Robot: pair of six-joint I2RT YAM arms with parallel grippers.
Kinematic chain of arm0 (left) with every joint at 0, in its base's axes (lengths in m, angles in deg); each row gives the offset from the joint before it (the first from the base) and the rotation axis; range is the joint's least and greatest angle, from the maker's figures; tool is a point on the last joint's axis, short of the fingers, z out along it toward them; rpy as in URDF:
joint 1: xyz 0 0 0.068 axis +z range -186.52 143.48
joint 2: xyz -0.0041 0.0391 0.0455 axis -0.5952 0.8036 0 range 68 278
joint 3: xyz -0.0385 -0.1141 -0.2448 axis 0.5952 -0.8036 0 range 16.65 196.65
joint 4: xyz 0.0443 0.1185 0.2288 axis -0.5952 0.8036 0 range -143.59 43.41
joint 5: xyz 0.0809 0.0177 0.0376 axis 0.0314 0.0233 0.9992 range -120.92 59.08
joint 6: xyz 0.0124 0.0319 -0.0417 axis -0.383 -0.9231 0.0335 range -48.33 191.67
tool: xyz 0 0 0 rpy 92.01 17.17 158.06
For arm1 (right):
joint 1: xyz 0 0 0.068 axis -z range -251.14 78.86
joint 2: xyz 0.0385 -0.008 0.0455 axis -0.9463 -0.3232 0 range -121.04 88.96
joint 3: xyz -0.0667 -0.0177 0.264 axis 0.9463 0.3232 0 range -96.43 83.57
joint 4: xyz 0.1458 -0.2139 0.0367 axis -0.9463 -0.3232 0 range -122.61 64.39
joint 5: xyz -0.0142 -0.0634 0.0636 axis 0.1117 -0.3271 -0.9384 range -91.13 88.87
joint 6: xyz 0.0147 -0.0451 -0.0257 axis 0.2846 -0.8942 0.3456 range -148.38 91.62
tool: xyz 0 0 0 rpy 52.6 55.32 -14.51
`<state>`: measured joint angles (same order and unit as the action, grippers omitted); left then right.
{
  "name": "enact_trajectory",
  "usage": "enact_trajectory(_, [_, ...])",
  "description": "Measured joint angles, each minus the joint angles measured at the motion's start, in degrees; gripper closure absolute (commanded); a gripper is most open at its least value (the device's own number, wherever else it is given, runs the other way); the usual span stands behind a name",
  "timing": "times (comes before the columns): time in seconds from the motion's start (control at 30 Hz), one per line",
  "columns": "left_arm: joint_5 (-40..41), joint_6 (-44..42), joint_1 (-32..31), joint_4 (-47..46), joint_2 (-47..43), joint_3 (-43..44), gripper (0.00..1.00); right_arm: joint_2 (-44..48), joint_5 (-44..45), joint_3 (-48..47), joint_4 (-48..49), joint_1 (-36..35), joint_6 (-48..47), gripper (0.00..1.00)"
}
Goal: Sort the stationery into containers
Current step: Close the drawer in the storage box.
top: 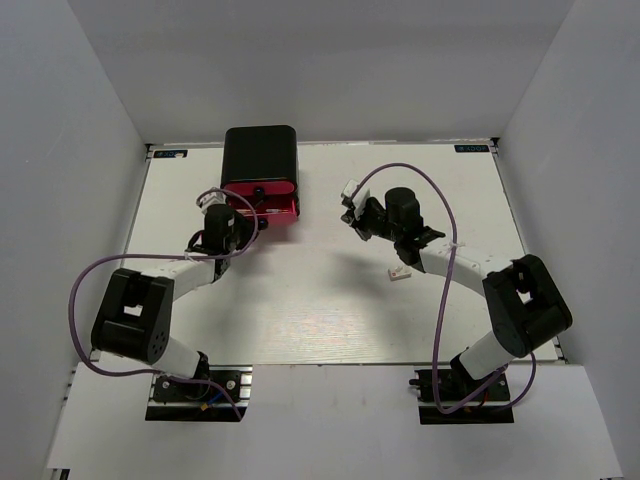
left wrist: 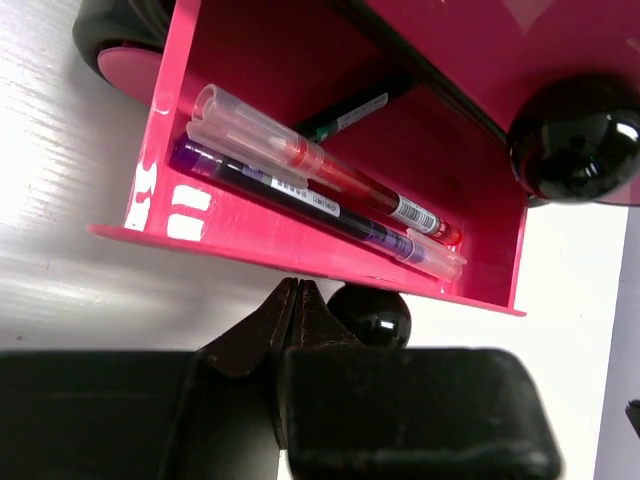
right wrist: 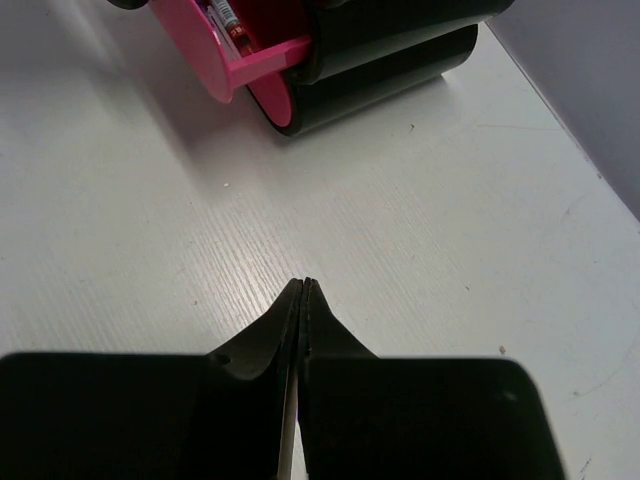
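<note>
The black box (top: 259, 152) stands at the back of the table, and one pink drawer (top: 270, 205) is pulled out toward me. In the left wrist view this drawer (left wrist: 300, 255) holds a red pen (left wrist: 330, 175), a dark pen (left wrist: 300, 205) and a green pen (left wrist: 345, 115). My left gripper (left wrist: 295, 287) is shut and empty. It sits just in front of the drawer's front panel, left of its black knob (left wrist: 370, 315). My right gripper (right wrist: 305, 285) is shut and empty over bare table, right of the box (right wrist: 390, 50). A small white eraser (top: 399, 272) lies near the right arm.
The knob of a drawer above (left wrist: 575, 140) shows at the right of the left wrist view. Grey walls enclose the white table (top: 330, 320) on the left, back and right. Purple cables loop beside both arms.
</note>
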<state>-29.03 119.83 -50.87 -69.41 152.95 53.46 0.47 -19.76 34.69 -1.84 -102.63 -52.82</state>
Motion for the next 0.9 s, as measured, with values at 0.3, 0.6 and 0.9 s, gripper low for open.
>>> enact_trajectory(0.3, [3.1, 2.8, 0.0, 2.6, 2.6, 3.7, 0.86, 0.0, -0.7, 0.0, 0.2, 0.8, 0.1, 1.0])
enact_trajectory(0.6, [7.5, 5.7, 0.0, 4.1, 5.0, 7.8, 0.86, 0.6, -1.0, 1.9, 0.2, 1.2, 0.0, 1.0])
enact_trajectory(0.9, [9.1, 6.8, 0.4, 4.2, 8.5, 12.1, 0.86, 1.3, -1.0, 2.8, 0.0, 1.6, 0.0, 1.0])
